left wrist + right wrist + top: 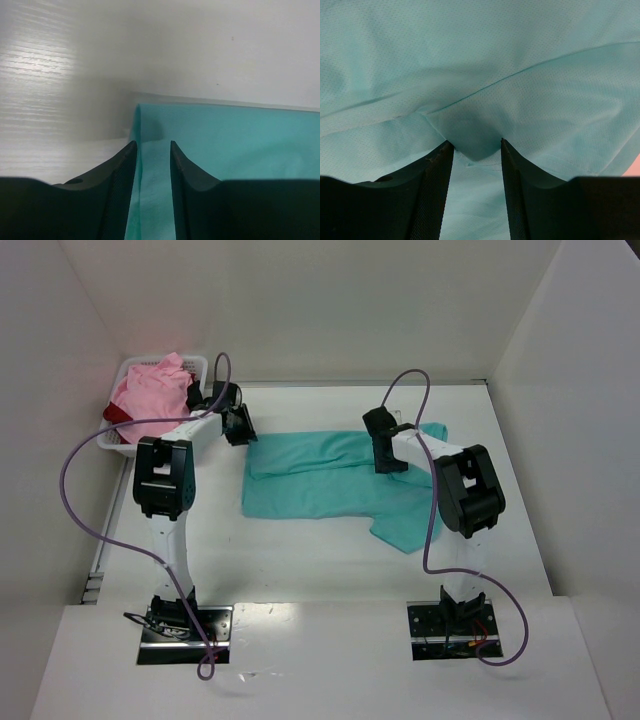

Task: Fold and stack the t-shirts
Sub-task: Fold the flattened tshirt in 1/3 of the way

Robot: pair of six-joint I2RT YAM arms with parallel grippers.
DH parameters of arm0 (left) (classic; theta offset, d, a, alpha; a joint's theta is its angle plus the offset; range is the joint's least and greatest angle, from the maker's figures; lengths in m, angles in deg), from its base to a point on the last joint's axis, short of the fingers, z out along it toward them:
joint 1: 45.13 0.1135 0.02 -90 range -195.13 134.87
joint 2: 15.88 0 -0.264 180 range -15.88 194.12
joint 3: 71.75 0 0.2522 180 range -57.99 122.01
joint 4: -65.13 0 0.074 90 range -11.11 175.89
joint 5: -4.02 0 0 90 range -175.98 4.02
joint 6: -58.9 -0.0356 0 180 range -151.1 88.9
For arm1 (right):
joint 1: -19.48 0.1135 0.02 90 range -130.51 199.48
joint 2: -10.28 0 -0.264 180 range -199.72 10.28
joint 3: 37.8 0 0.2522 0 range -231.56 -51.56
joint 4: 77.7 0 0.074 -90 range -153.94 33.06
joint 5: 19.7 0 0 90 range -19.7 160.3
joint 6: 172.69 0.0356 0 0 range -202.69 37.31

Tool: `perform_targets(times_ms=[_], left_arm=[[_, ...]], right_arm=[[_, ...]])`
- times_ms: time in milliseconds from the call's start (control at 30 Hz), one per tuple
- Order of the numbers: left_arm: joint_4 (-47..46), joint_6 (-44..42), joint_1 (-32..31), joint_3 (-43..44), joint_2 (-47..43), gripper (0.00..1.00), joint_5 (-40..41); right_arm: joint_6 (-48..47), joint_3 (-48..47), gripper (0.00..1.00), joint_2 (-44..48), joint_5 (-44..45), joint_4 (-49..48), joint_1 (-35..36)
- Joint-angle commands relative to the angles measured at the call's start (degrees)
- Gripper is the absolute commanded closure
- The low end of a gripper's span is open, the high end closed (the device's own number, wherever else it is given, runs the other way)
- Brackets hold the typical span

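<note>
The teal t-shirt [320, 485] lies half-folded just right of the basket [200, 364] — thin, limp cloth, probably best taken by its edges. The left gripper [152, 146] straddles the edge nearest the basket and the right gripper [476, 144] presses a pucker farther from it — both half-open, neither pinching yet.

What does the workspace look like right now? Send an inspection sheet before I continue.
Surface: white table, wood-grain finish.
Job's things: teal t-shirt spread mid-table, partly folded; pink t-shirt and dark red t-shirt crumpled in the basket.
Clutter: white lattice basket, far left corner.
Grippers: left gripper open, straddling the teal t-shirt's left edge; right gripper open, fingertips on teal cloth.
Cables: left purple cable loops wide; right purple cable crosses the teal t-shirt.
Surroundings: white walls on three sides.
</note>
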Motion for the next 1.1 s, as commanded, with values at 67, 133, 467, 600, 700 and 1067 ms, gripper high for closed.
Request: perform_targets(times_ms=[67, 133, 467, 600, 700, 1067], left_arm=[[-1.9, 1.1, -0.1, 2.0, 0.1, 0.61, -4.3], [-1.9, 1.1, -0.1, 2.0, 0.1, 0.61, -4.8], [-1.4, 1.1, -0.1, 1.5, 0.8, 0.62, -2.4], [-0.5, 1.1, -0.1, 2.8, 2.6, 0.71, -1.4], [1.1, 1.1, -0.1, 4.9, 3.9, 0.81, 0.2], [5.2, 3.0, -1.1, 11.1, 6.6, 0.92, 8.4]], right_arm=[[-0.3, -1.5, 0.52, -0.1, 1.0, -0.1, 0.5], [-0.3, -1.5, 0.52, -0.1, 1.0, -0.1, 0.5], [-0.3, -1.5, 0.53, -0.1, 1.0, -0.1, 0.5], [-0.3, -1.5, 0.64, -0.1, 1.0, -0.1, 0.5], [-0.3, -1.5, 0.70, -0.1, 1.5, -0.1, 0.5], [-0.3, -0.4, 0.86, 1.8, 0.1, 1.1, 0.5]])
